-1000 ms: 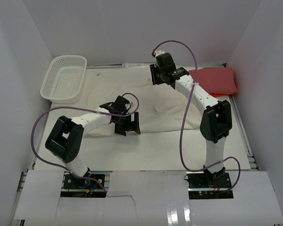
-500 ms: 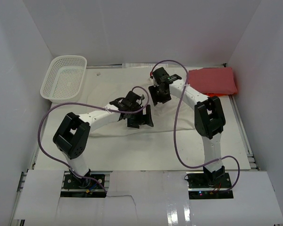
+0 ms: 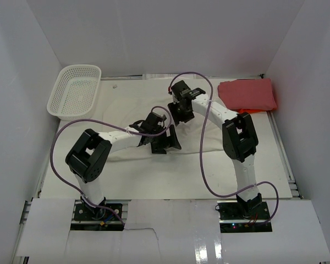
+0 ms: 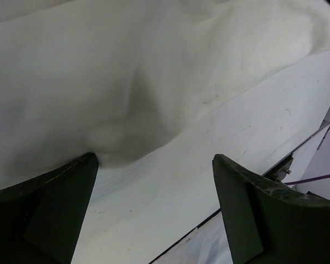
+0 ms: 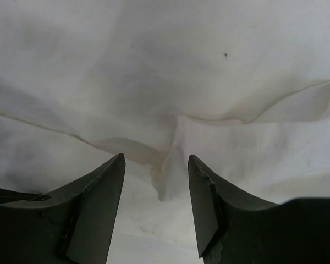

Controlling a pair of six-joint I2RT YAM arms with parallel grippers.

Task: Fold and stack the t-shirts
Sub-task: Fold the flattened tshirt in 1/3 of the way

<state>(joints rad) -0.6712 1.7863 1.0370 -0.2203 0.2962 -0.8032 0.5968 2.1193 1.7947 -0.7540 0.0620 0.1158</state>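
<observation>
**Soft white shirt lies flat, both grippers low over it**

From the top camera: the plain cream-white cloth t-shirt (image 3: pixel 126 110) is spread out on the white table (image 3: pixel 170 181). It lies between the white plastic mesh basket (image 3: pixel 75 91) at the far left and the plain red cloth t-shirt (image 3: pixel 247 94). The red one sits at the far right corner and looks already folded into a neat block. The left gripper (image 3: pixel 166 144) is by the near edge of the white shirt. The right gripper (image 3: pixel 176 113) is over the shirt's middle, just beyond the left one.

From the left wrist camera: the jaws are spread wide and hold nothing. The shirt's near edge runs between them, with a soft bump in it, and bare table shows beside it.

From the right wrist camera: the jaws are partly apart and pinch nothing. A raised wrinkle of the white shirt sits right between them.

I think this shirt is light, floppy and thin. It will sag and bunch up when lifted, not keep its shape. It won't break. A good place to grab looks like a hem or corner, or a raised fold like that wrinkle. One grab on each side should help it lift evenly.
</observation>
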